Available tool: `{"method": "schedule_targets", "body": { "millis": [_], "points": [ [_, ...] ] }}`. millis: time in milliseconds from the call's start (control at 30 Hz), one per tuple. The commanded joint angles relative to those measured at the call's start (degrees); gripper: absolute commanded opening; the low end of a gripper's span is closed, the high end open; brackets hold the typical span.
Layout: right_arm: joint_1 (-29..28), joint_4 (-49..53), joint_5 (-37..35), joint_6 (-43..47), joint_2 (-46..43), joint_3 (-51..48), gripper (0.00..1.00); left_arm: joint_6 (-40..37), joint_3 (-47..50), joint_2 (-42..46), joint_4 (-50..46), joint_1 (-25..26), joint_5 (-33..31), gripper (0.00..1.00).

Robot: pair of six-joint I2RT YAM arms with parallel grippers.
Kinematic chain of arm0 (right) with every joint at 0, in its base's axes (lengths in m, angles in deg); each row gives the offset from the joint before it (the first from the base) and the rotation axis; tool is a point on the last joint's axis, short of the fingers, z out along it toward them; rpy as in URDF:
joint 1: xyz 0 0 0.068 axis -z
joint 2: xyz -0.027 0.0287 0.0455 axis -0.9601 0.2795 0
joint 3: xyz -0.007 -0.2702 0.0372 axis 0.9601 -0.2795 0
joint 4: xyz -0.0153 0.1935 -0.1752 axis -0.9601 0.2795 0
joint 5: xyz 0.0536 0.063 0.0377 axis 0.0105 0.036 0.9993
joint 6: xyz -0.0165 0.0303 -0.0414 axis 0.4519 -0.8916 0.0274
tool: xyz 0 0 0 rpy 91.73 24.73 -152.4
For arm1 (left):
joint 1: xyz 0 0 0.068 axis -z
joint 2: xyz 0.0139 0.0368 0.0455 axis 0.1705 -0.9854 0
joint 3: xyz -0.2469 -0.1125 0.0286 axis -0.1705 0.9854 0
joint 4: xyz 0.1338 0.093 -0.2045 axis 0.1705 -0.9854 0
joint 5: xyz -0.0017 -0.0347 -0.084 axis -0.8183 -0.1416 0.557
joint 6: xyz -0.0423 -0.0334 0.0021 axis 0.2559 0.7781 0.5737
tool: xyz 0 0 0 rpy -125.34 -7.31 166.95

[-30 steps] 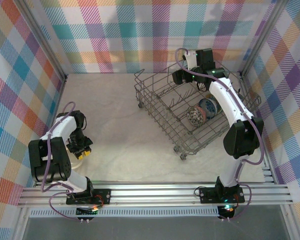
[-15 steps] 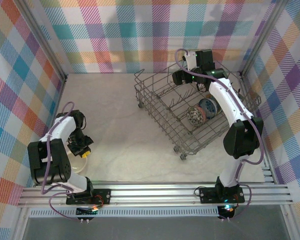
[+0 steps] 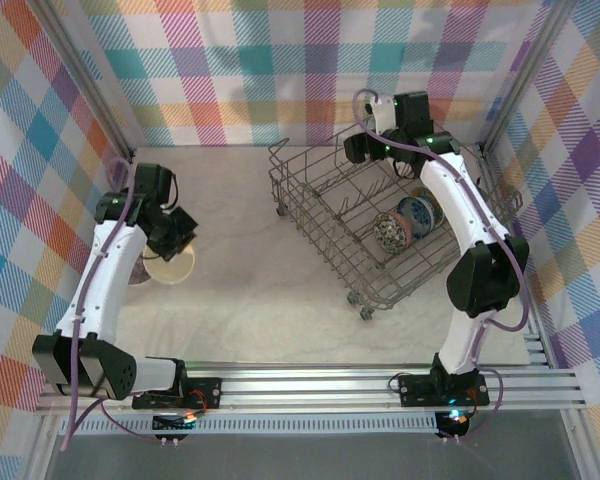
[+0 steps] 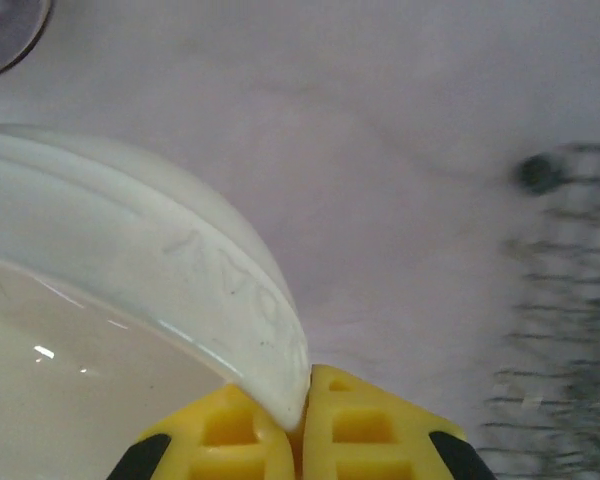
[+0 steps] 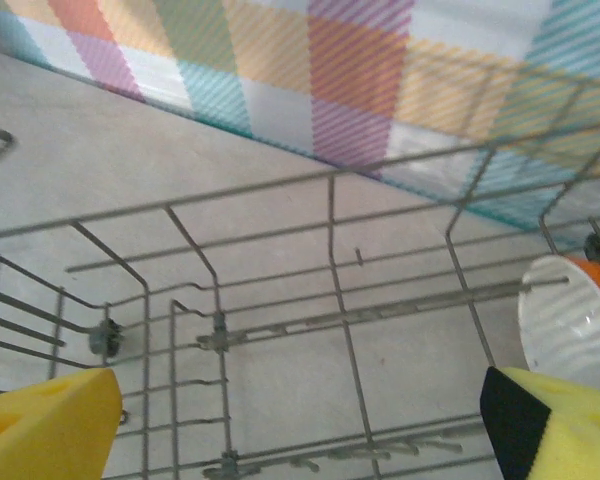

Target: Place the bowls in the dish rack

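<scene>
Since a second ago the left arm has unfolded from its crouch at the near-left corner and stretched toward the far left, taking the left gripper (image 3: pixel 172 230) and the plain white bowl (image 3: pixel 170 266) with it, while the right arm has barely shifted. In the left wrist view the yellow fingers (image 4: pixel 355 430) are pinched hard on the bowl's rim, one inside the wall and one outside. The bowl hangs tilted from that single edge grip, which is probably chosen because the bowl is too wide to span. It is clear of the table (image 3: pixel 250 290). It is well apart from the dish rack (image 3: pixel 302 215), which sits skewed on the right half of the table, so a long carry to the right is likely next. The left arm is sharply bent at the elbow, with the wrist turned down over the bowl. In the rack's right part a blue-and-white bowl (image 3: pixel 417 213) and a brown-patterned bowl (image 3: pixel 390 232) stand on edge between the tines, kept upright by them. The right arm rises from its near-right base and reaches across the rack. Its right gripper (image 3: pixel 360 150) hovers at the far side, pads spread wide with nothing between them, and an orange bowl (image 5: pixel 572 300) leans in the wires just beside one pad.
</scene>
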Motion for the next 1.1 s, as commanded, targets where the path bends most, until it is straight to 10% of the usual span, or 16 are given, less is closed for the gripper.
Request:
{"method": "schedule_targets", "body": {
  "millis": [0, 333, 1067],
  "points": [
    [-0.6, -1.0, 8.7, -0.2, -3.8, 2.1, 0.88, 7.6, -9.7, -1.3, 7.4, 2.6, -4.6, 0.0],
    [-6.9, -13.9, 24.6, -12.4, -8.7, -2.7, 0.6, 16.6, -28.2, -14.5, 30.9, 15.0, -14.6, 0.0],
    [-22.3, -47.7, -5.3, -15.3, -7.3, -16.9, 0.38, 18.5, -49.3, -29.2, 34.0, 23.9, -15.6, 0.0]
  ]
}}
